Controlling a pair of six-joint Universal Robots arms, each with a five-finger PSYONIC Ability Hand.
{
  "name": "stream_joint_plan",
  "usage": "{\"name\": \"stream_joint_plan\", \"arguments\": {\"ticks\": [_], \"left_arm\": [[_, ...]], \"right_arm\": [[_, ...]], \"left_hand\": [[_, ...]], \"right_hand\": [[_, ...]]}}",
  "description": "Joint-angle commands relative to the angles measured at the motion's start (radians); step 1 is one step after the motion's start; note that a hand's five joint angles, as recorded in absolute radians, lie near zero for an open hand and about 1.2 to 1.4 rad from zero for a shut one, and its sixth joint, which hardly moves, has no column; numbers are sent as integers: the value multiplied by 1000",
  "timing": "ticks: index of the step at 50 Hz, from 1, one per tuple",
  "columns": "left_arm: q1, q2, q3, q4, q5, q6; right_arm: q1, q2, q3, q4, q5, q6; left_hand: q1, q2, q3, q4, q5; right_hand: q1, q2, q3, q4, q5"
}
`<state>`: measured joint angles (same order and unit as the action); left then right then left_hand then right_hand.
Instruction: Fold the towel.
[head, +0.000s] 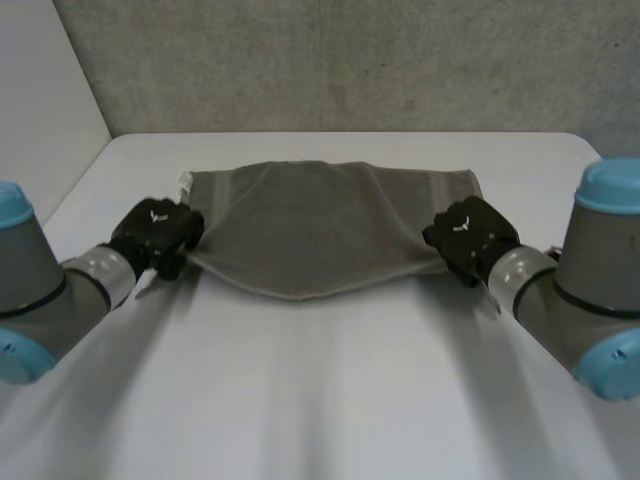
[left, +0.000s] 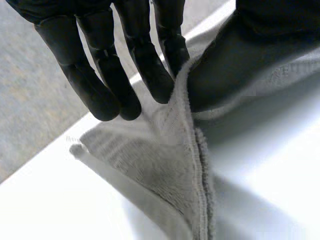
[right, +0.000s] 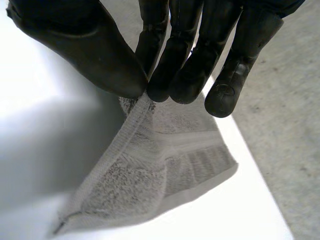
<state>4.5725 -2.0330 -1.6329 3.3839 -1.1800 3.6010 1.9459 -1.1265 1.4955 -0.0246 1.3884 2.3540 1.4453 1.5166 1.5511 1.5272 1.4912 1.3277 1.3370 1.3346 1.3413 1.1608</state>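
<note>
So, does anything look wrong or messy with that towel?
Nothing is torn or spilled. The towel droops in the middle of its near edge, because the left hand and right hand each pinch one end of that edge and hold it off the white table. That seems like a fold under way, not a fault.

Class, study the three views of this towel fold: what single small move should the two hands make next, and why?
Probably carry both hands forward together toward the far edge of the towel. The left hand and the right hand each pinch a near corner, lifted. The edge between them sags, and the far edge lies flat on the table.
</note>
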Motion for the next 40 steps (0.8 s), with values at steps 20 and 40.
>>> {"name": "stream_joint_plan", "arguments": {"ticks": [20, 40], "left_arm": [[115, 607, -289, 2, 83, 50], [-23, -200, 320, -26, -119, 48]], "right_arm": [[-295, -472, 68, 348, -258, -114], [-165, 279, -507, 279, -51, -66]], "left_hand": [[-49, -120, -155, -131, -269], [-49, -120, -155, -131, -269]], "right_hand": [[69, 59, 62, 55, 61], [69, 59, 62, 55, 61]]}}
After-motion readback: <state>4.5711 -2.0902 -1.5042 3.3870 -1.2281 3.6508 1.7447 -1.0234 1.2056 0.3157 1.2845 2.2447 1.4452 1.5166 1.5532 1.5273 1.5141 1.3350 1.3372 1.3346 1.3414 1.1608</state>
